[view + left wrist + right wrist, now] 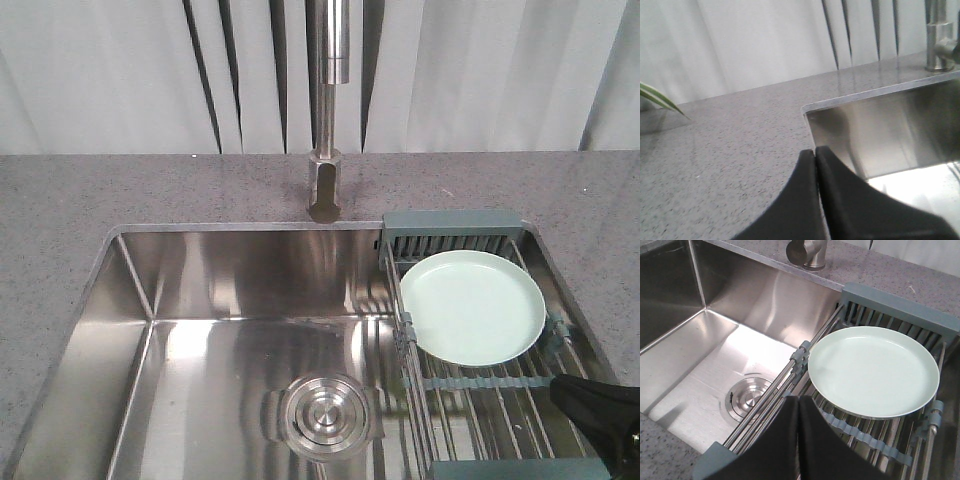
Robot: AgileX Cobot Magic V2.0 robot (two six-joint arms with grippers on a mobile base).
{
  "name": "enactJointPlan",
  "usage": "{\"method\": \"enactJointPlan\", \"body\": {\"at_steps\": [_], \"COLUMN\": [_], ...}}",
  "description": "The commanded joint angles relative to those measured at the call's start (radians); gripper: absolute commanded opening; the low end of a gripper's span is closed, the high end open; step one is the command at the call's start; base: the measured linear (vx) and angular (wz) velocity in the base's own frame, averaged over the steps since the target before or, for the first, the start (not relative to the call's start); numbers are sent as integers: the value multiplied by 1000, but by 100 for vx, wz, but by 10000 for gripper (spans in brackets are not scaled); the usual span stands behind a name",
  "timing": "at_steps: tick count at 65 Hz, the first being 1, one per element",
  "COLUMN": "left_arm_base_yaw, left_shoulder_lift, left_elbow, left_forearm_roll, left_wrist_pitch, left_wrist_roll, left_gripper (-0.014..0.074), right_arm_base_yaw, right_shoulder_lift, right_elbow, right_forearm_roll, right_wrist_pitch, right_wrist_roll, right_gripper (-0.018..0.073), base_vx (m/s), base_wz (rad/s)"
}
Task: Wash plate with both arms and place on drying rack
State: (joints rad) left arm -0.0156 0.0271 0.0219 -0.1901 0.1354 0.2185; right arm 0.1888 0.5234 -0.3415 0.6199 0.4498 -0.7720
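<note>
- The grey speckled tabletop (150,195) surrounds a steel sink basin (230,340), with the faucet (328,110) standing at the back edge and the round drain cover (322,412) in the basin floor.
- The drying rack (790,377) spans the right end of the sink, its steel bars running front to back and its grey-green caddy (452,232) at the far end.
- The plate (472,306) lies flat, face up, on the rack bars just in front of the caddy. From my seat it looks stiff and light, probably plastic or glazed, so smooth and slippery once wet.
- I judge the low raised rim (832,407) to be the only real hold; I would pinch the near edge, where it overhangs the bars.
- My right hand (798,405) hovers just short of that near rim, fingers pressed together, holding nothing.
- My left hand (815,156) sits over the tabletop at the sink's left corner, fingers together too, empty, well apart from the plate.
</note>
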Motion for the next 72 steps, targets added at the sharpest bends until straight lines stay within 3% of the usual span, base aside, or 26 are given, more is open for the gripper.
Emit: {"method": "enactJointPlan", "body": {"at_steps": [1,72], "left_arm_base_yaw": [38,60], "left_shoulder_lift": [-16,-53], "left_elbow": [-20,-22], "left_forearm_roll": [44,45], "left_wrist_pitch": [-23,6], "left_wrist_roll": [-60,-79], "left_gripper": [-6,-6], "right_arm_base_yaw": [-3,-3], "right_shoulder_lift": [2,2], "right_elbow": [-29,-29], "right_forearm_roll": [20,20], "right_wrist_pitch": [-50,-51], "right_wrist_roll": [-7,-7], "right_gripper": [-6,-4], "base_vx": [0,0], "base_wz": [0,0]}}
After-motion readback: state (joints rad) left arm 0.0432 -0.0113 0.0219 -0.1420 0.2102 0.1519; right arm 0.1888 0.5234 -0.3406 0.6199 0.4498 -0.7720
